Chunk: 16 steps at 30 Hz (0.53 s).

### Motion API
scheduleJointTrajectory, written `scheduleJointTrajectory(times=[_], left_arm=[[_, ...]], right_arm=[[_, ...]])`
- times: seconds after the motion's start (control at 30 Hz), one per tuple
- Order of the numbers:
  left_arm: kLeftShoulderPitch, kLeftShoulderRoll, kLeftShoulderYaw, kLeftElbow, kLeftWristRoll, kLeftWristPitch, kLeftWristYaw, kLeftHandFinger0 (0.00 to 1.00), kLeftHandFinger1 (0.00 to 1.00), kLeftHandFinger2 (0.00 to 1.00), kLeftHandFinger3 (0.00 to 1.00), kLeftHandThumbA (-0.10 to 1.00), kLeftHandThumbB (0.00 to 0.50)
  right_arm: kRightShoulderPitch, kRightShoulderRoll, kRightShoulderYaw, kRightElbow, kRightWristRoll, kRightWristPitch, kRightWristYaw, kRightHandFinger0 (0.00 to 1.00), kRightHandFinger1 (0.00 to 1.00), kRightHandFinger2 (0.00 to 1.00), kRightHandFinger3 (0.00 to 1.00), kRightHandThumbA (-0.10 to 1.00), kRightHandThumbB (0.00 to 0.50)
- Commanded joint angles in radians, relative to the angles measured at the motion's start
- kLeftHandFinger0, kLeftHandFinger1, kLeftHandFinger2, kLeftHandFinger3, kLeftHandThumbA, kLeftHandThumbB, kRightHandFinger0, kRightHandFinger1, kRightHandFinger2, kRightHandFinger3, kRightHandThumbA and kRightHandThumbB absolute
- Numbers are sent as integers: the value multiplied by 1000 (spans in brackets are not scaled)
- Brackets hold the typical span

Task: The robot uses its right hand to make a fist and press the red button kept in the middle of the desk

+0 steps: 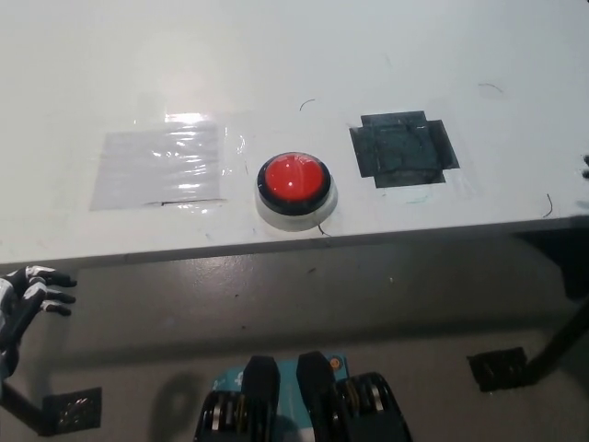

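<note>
Red button (294, 180) sits mid-counter (276, 55), untouched; my right hand is out of view; my left hand (26, 296), fingers spread, rests lower left.

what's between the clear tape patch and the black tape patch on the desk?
Head view: the red button on its white base sits between the clear tape patch and the black tape patch; otherwise bare desk.

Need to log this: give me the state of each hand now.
Left hand: open, holding nothing, low beside the desk.
Right hand: out of view, cannot be told.
</note>
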<state>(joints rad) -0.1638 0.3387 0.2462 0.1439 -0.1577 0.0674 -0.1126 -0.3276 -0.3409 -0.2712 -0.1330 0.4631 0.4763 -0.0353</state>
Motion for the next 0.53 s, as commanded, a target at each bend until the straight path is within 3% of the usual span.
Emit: scheduleJointTrajectory(times=[0.0, 0.13, 0.17, 0.27, 0.37, 0.5], left_arm=[[-15, 27, 14, -23, -16, -9, -6, 458, 460, 511, 472, 589, 20], [-14, 25, 15, -13, -14, -21, -5, 433, 440, 496, 479, 586, 31], [-11, 23, 13, -11, -4, -25, 3, 442, 446, 501, 480, 589, 23], [2, 14, 17, -15, -9, -32, 4, 437, 446, 496, 480, 585, 18], [3, 16, 15, -14, -4, -35, 5, 500, 495, 552, 516, 596, 11], [1, 13, 19, -10, -19, -36, -1, 509, 504, 559, 514, 584, 1]], right_arm=[[22, -21, -44, -38, 36, -6, -22, 462, 533, 671, 775, 697, 107], [49, -3, -71, -25, 29, -6, -36, 409, 501, 633, 758, 660, 117], [53, 1, -80, -12, 9, -6, -32, 489, 540, 633, 783, 676, 114], [53, 1, -81, -6, 12, -6, -35, 506, 548, 632, 796, 687, 100], [59, -1, -81, -6, 11, -6, -26, 566, 578, 669, 799, 709, 71], [58, 1, -84, 1, -6, -9, -23, 536, 560, 651, 805, 718, 74]])
